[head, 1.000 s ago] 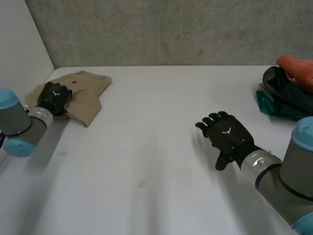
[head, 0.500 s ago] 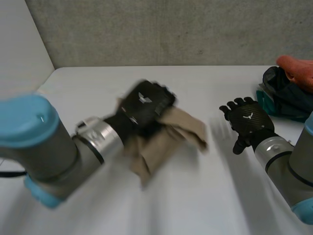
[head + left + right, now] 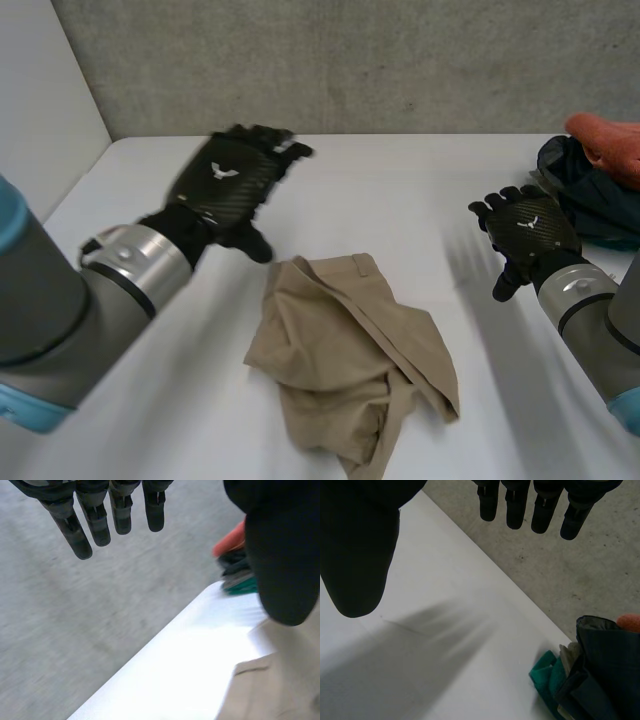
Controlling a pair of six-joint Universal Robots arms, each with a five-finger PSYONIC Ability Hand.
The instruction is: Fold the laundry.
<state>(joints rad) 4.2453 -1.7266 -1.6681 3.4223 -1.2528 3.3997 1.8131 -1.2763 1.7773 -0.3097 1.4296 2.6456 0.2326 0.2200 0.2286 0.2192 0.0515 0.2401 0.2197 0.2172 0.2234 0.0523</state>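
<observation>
At the left of the head view, the grey left arm [image 3: 60, 300] is stretched forward over the white table [image 3: 400, 190]. The left hand [image 3: 232, 180] is held above the table surface, well back from the near edge. Its fingers [image 3: 97, 525] are seen in the left wrist view to be straight and spread, with the thumb set apart from them; nothing is gripped.

Just beside that hand, towards the middle of the table, a khaki garment [image 3: 350, 365] is laid in a crumpled, partly folded heap. A waistband edge is turned towards the far side, and loose folds are bunched at the near side. The garment is touched by neither hand. In the left wrist view a part of it [image 3: 270, 690] is seen below the thumb, flat on the table.

Further right, the right hand [image 3: 527, 232] is raised over the table, its back turned to the head camera. In the right wrist view its fingers [image 3: 515, 510] are shown straight and relaxed, the thumb apart, and nothing is held.

At the table's far right edge a pile of clothes [image 3: 580, 190] is stacked: a dark blue piece, a teal cloth [image 3: 547, 677] beneath it, and an orange item [image 3: 608, 142] on top. The pile is near the right hand but is not touched by it.
</observation>
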